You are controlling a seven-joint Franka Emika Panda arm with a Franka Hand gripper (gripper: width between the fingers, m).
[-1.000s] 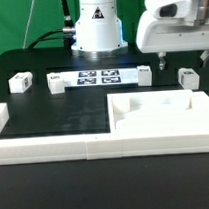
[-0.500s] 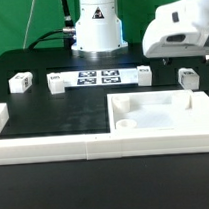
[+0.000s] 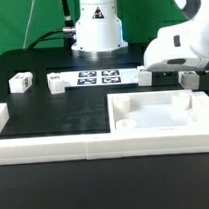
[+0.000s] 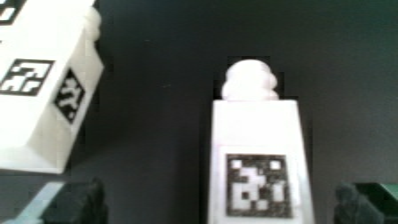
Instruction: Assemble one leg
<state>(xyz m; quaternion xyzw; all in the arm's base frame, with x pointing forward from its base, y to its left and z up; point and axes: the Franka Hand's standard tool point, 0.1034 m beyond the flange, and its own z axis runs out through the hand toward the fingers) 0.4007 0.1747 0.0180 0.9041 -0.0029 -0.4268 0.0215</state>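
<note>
The leg [image 4: 258, 150] is a small white cuboid peg with a square tag on its face and a rounded knob at one end. In the exterior view it [image 3: 193, 81] lies at the right, beside the large panel, partly hidden by my hand. My gripper [image 4: 222, 202] is open, with one dark finger [image 4: 80, 200] on each side of the leg, neither touching it. In the exterior view the gripper [image 3: 188, 73] is low over that leg. Three like legs lie at the back: two at the left [image 3: 21, 83] [image 3: 58, 83] and one right of the middle [image 3: 144, 74].
The large white panel [image 3: 159, 119] with corner recesses lies at the front right. Long white border rails [image 3: 55, 146] run along the front. The marker board [image 3: 99, 77] lies at the back by the robot base. Another tagged white leg [image 4: 45, 95] lies to the left of the leg.
My gripper has moved down and toward the exterior view's right, from above the table to low over the right-hand leg, which it now partly hides.
</note>
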